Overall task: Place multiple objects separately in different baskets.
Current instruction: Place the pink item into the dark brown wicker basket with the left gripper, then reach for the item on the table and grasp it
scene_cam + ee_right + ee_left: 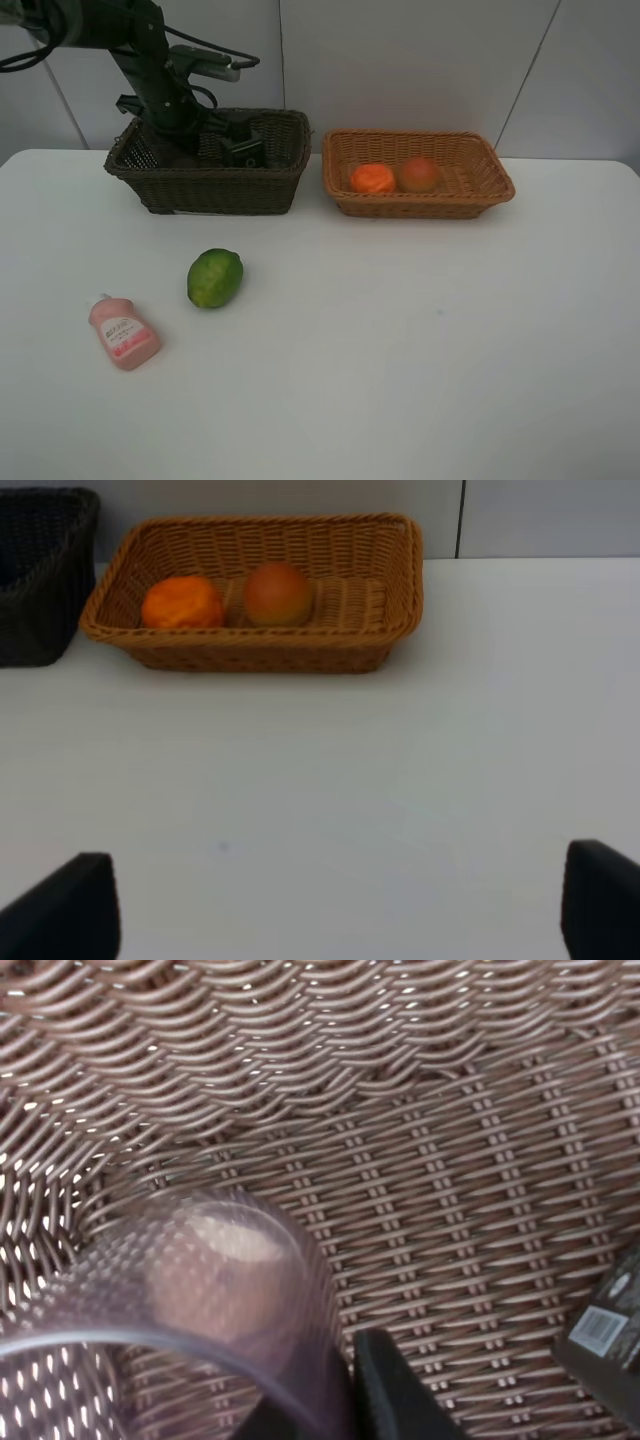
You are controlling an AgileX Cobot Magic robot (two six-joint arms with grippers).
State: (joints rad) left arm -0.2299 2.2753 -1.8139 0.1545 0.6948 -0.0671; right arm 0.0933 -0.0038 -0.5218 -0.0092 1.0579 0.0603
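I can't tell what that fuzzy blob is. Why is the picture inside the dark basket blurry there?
Left wrist view: the see-through cup sits very near the lens, so it blurs while the dark basket weave looks sharp; exterior high view: even light, everything crisp.

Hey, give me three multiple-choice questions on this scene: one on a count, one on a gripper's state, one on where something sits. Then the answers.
1. How many fruits lie in the tan basket?
A one
B two
C three

2. The right gripper is:
A shut on a fruit
B shut on a bottle
C open and empty

3. Where is the green lime?
A in the tan basket
B in the right gripper
C on the table beside the pink soap bottle

Answers:
1 B: the tangerine and the peach lie there side by side.
2 C: its fingers stand wide apart with nothing between them.
3 C: it rests on the white top near the bottle, not touching it.
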